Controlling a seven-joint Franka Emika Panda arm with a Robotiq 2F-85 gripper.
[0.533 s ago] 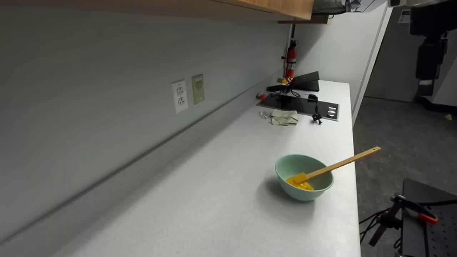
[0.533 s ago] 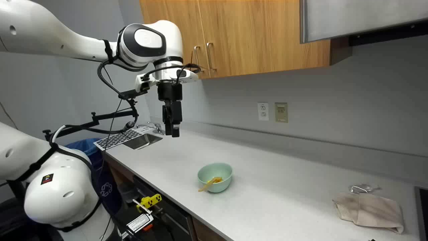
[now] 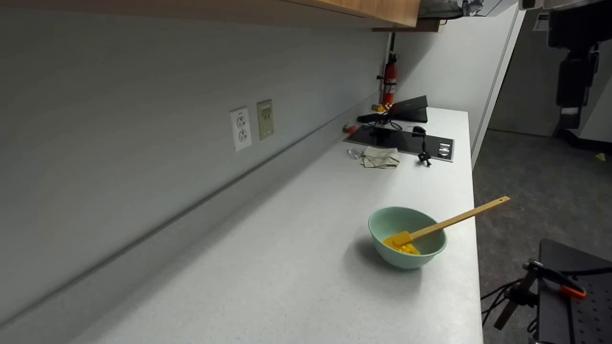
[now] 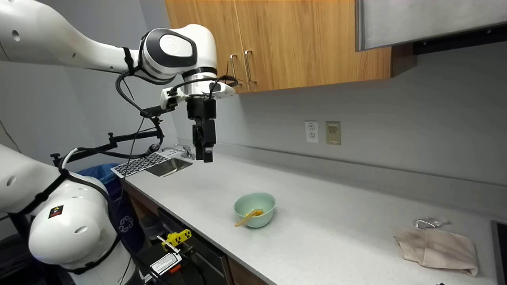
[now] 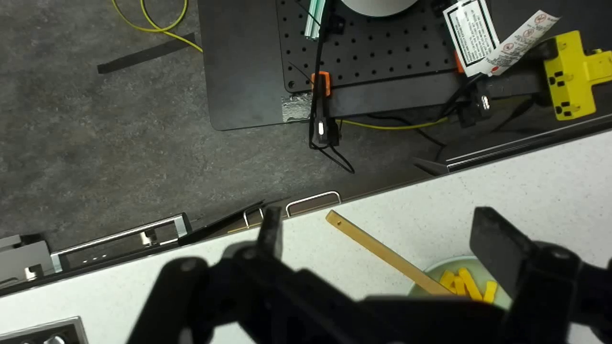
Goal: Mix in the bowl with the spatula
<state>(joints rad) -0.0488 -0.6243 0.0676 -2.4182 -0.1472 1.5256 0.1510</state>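
The pale teal-green bowl [image 3: 405,261] stands on the white counter; it also shows in an exterior view [image 4: 262,222] and in the wrist view [image 5: 432,270]. Yellow strips [image 5: 470,284] lie inside it. The spatula [image 3: 458,220] rests tilted in the bowl. Its head lies on the yellow bits and its wooden handle leans over the rim past the counter's front edge. The handle also shows in an exterior view [image 4: 244,219] and in the wrist view [image 5: 382,251]. My gripper [image 5: 377,215] [image 4: 204,155] is open and empty, high above the counter, apart from spatula and bowl. The gripper body hides part of the bowl and the spatula head in the wrist view.
A folded cloth [image 4: 439,250] and a cooktop [image 3: 401,141] lie farther along the counter. A sink [image 4: 169,166] is at the opposite end. Wooden cabinets [image 4: 297,43] hang above. A yellow power strip [image 5: 573,76] sits by the robot's base, below the counter edge.
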